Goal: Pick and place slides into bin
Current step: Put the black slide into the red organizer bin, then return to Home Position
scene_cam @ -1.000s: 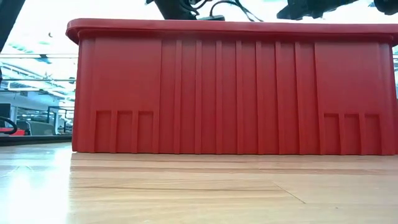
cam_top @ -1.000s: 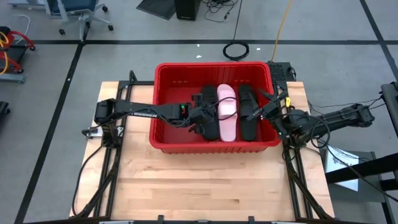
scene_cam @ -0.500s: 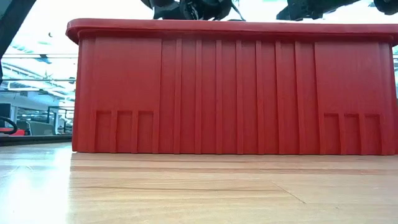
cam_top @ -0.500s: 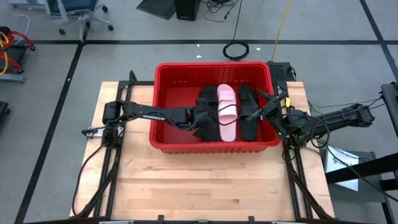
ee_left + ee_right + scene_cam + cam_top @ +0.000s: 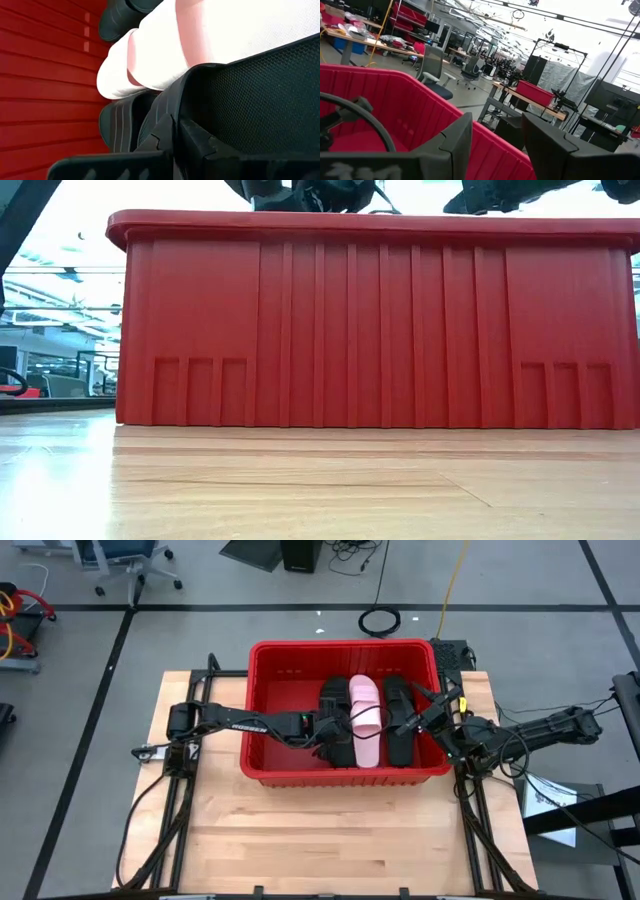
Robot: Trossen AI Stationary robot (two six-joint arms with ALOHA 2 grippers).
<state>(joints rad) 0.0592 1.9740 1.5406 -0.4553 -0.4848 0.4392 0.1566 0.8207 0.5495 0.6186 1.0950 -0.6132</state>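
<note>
- Left gripper point(image 5: 335, 730) closed inside the bin point(image 5: 270, 772), pressed among black slides point(image 5: 336, 745); holding nothing; pink slide point(image 5: 366, 735) just beside it
- Right gripper point(image 5: 425, 710) parted, empty, over the rim
- Printed lettering on the left arm

Wooden table point(image 5: 300, 840), office chair point(image 5: 125, 560), coiled black cable point(image 5: 380, 620), yellow cord point(image 5: 455, 575) on grey floor

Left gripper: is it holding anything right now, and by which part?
No. The left gripper is shut among the black slides inside the red bin, holding nothing.
</note>
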